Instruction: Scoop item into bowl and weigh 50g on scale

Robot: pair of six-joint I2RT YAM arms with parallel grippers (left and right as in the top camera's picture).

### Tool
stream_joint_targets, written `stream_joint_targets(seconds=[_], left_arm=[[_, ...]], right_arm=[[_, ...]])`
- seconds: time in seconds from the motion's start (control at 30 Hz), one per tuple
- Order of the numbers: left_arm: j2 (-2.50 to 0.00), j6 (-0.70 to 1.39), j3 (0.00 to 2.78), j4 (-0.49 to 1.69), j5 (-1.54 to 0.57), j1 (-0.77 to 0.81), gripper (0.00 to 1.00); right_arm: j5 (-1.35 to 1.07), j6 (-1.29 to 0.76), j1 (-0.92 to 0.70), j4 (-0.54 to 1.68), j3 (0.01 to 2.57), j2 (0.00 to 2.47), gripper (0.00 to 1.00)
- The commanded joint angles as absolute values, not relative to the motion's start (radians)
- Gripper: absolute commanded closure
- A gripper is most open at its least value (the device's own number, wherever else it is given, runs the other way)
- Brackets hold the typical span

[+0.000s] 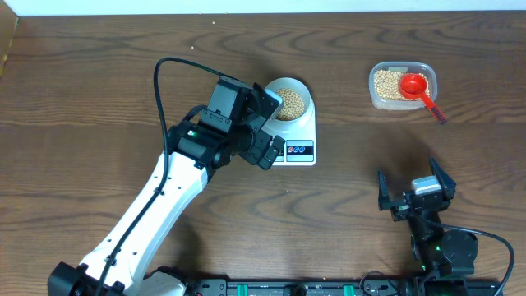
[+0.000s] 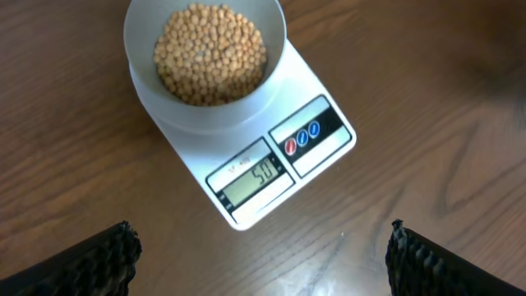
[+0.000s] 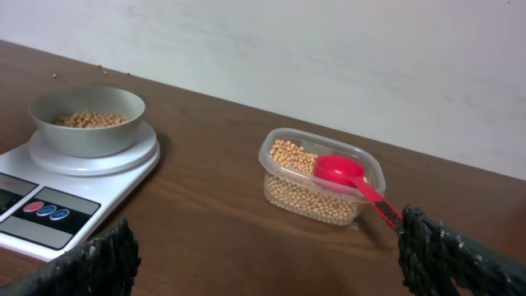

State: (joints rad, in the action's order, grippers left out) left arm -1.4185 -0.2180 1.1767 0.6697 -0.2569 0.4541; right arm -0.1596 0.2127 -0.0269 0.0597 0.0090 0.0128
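Two arms share a dark wooden table (image 1: pixel 82 99). The white left arm (image 1: pixel 156 205) reaches up from the near edge toward the middle of the table, and its gripper (image 2: pixel 263 238) hangs above the front of the scale with the jaws spread wide and nothing between them. The right arm (image 1: pixel 436 247) sits folded at the near right. Its gripper (image 3: pixel 265 234) is also spread wide and empty, well apart from everything else and facing the tub.

A flat white kitchen scale (image 1: pixel 302 130) lies near the centre of the table. Far to its right stands a clear plastic tub (image 1: pixel 376 99), partly filled with more soybeans (image 1: pixel 385 82). The pale bluish-white bowl (image 2: pixel 271 33) rests upright on the scale's round platform. A red scoop (image 1: pixel 413 84) lies in the tub, with its cup on the beans and its handle poking out over the tub's near right corner.

On the scale's front edge the grey display (image 2: pixel 251 177) reads 50, beside a strip of small round buttons (image 2: pixel 302 137), one red and the others blue. The soybeans (image 2: pixel 211 53) in the bowl form a shallow tan heap below the rim.
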Motion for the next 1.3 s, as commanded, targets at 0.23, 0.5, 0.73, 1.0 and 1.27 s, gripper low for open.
stream_joint_targets(seconds=[0.23, 0.5, 0.73, 1.0, 1.27], left_arm=[[-1.409, -0.233, 1.174, 0.745, -0.211, 0.448, 0.02], [-1.242, -0.226, 1.010, 0.619, -0.145, 0.367, 0.02], [-0.969, -0.151, 0.735, 0.384, -0.249, 0.186, 0.02], [-0.625, -0.133, 0.433, 0.192, -0.262, 0.037, 0.02], [-0.344, -0.133, 0.178, -0.009, -0.223, 0.013, 0.02]], right_arm=[[-0.148, 0.222, -0.033, 0.063, 0.006, 0.006, 0.01], [-0.148, 0.222, -0.033, 0.063, 0.006, 0.006, 0.01], [-0.148, 0.222, -0.033, 0.063, 0.006, 0.006, 0.01], [-0.148, 0.222, -0.033, 0.063, 0.006, 0.006, 0.01], [-0.148, 0.222, -0.033, 0.063, 0.006, 0.006, 0.01]])
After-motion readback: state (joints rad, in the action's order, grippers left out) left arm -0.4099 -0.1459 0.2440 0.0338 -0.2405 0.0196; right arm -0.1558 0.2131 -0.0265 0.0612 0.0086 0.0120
